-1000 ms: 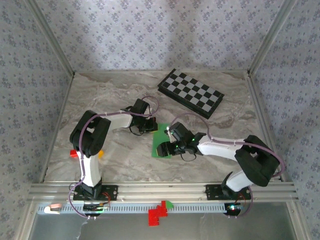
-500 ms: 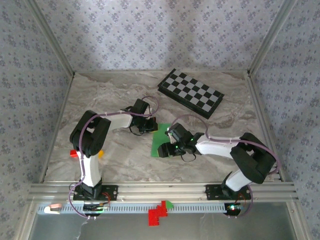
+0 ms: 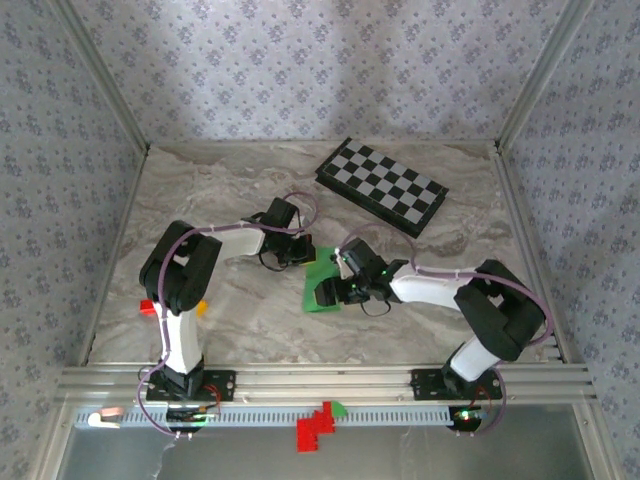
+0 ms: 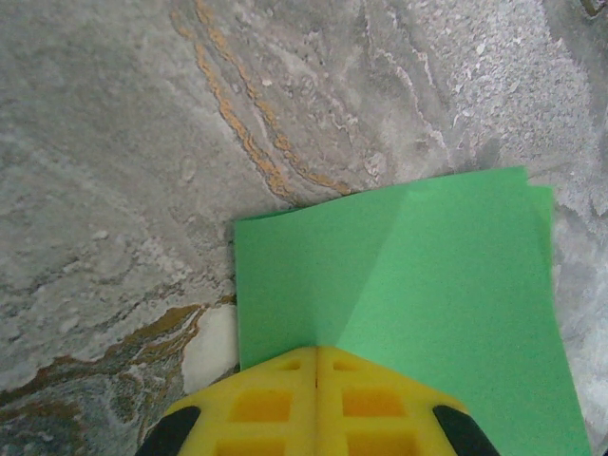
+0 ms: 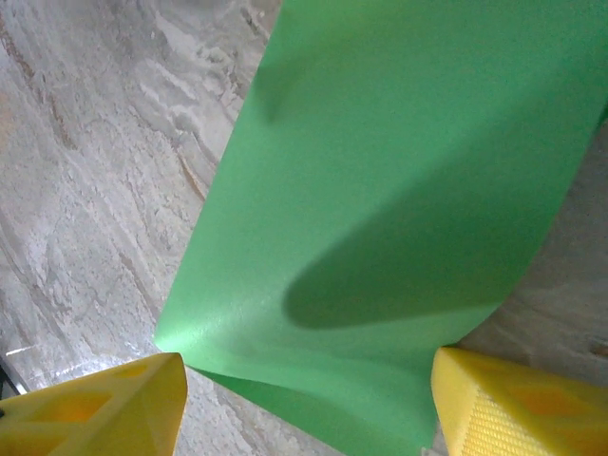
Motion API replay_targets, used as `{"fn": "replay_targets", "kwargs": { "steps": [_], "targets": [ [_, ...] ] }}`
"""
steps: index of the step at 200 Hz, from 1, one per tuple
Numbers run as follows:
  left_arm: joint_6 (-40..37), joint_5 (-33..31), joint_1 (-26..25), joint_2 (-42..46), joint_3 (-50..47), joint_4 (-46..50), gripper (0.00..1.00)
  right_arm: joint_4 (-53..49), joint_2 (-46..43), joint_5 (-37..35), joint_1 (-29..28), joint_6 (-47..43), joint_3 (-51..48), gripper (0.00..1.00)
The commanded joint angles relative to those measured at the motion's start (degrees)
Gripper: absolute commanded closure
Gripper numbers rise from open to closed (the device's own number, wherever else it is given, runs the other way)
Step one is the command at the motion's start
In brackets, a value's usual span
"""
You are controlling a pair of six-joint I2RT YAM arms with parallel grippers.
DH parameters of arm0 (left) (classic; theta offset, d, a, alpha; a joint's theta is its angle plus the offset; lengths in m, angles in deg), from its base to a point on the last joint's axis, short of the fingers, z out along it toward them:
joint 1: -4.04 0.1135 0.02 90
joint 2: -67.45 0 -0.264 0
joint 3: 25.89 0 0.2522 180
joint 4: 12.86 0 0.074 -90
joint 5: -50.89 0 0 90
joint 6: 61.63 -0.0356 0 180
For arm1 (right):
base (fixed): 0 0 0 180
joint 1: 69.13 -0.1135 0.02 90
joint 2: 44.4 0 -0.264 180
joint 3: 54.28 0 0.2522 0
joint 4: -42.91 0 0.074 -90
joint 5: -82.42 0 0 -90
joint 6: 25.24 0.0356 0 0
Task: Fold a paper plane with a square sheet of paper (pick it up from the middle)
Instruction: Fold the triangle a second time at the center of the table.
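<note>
Two grippers cover much of the square sheet of paper [image 3: 322, 270] from above, where it lies mid-surface [image 3: 220, 190]. Left gripper [image 4: 316, 356] jaws are pressed together at the sheet's far end, and whether they pinch it is unclear. Right gripper [image 5: 306, 369] jaws stand wide apart, straddling its bowed, lifted end.

square sheet of paper [image 4: 427, 285]: smooth matt paper | table [image 4: 142, 142]: marbled, faint sheen | left hand [image 4: 316, 385]: yellow matt plastic
</note>
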Motion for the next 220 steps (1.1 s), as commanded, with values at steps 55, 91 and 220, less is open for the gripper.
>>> {"fn": "replay_targets", "kwargs": {
  "steps": [55,91,220],
  "targets": [
    [-1.2,-1.0,-0.5,-1.2,-0.9,2.3,0.99,2.6,2.3,1.2,3.0,-2.0,2.3,0.29],
    [-1.2,-0.9,-0.4,-1.3,-0.9,2.2,0.99,5.1,3.3,2.8,4.2,-0.7,2.5,0.3],
    [-1.2,-0.7,-0.5,-1.6,-0.3,2.2,0.99,12.3,6.6,9.1,11.5,16.1,-1.0,0.66]
  ]
}}
